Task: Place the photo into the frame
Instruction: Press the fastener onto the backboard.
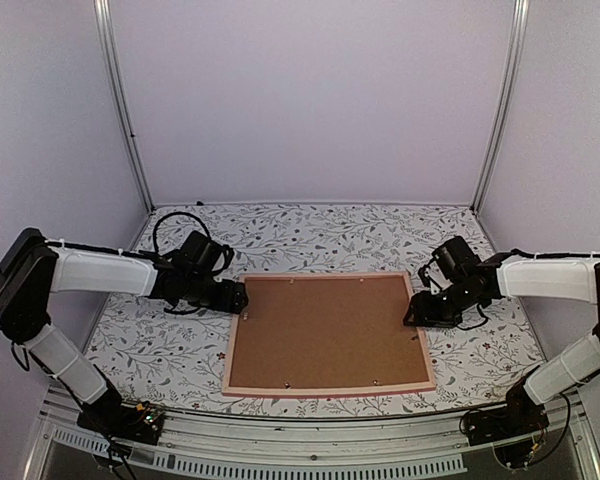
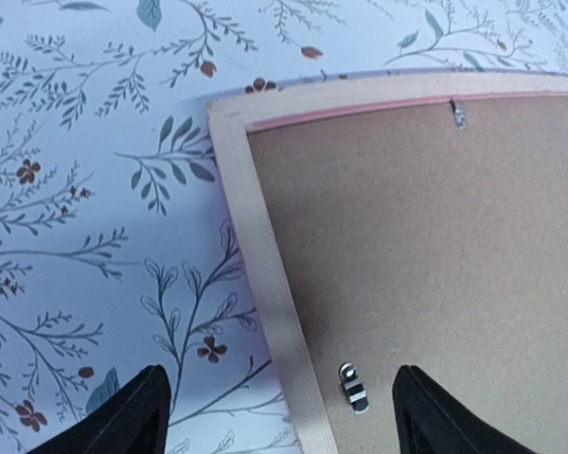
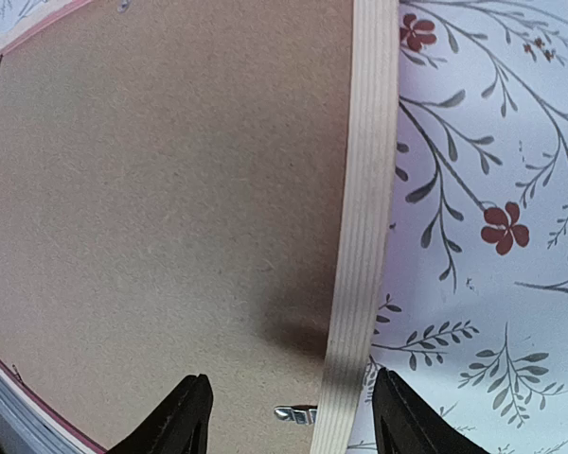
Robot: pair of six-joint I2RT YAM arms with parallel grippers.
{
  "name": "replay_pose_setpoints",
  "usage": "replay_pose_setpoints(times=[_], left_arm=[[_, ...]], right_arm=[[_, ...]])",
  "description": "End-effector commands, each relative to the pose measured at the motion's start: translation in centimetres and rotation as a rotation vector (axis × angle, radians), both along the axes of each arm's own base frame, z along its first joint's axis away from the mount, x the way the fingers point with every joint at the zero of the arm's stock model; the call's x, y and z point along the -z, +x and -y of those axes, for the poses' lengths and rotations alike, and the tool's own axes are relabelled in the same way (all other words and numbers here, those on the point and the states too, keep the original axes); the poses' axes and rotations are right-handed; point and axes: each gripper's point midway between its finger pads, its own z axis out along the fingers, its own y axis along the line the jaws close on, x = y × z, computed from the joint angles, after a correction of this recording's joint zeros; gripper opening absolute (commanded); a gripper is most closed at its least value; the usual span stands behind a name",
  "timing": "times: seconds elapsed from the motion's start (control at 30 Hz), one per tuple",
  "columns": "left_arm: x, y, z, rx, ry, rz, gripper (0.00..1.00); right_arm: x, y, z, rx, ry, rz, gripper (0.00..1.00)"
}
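The pink-salmon frame [image 1: 325, 391] lies flat in the middle of the table with a plain brown backing board [image 1: 325, 330] filling it. The photo is hidden or out of view. My left gripper [image 1: 238, 297] is open at the frame's left rail, near its far corner. In the left wrist view its jaws [image 2: 279, 407] straddle the rail [image 2: 265, 274], just above a small metal clip [image 2: 353, 388]. My right gripper [image 1: 412, 312] is open at the right rail. In the right wrist view it [image 3: 292, 407] straddles the rail [image 3: 364, 189], above another clip [image 3: 295, 412]. Neither holds anything.
The table is covered by a floral-patterned cloth [image 1: 160, 345]. White walls and metal posts enclose the back and sides. A further metal clip [image 2: 459, 113] sits on the backing board at the frame's far rail.
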Motion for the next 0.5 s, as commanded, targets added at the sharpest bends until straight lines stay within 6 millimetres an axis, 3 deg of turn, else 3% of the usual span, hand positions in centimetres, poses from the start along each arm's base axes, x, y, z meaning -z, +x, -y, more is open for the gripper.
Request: replay_pose_setpoints(times=[0.0, 0.2, 0.47], left_arm=[[-0.6, 2.4, 0.5, 0.036, -0.004, 0.017, 0.83], [0.4, 3.2, 1.0, 0.055, -0.011, -0.026, 0.81], [1.5, 0.8, 1.8, 0.091, -0.093, -0.095, 0.79]], right_arm=[[-1.6, 1.6, -0.6, -0.018, -0.001, 0.064, 0.62], [-1.3, 2.2, -0.8, -0.029, -0.016, 0.068, 0.63], [-0.8, 2.4, -0.8, -0.038, -0.026, 0.064, 0.63]])
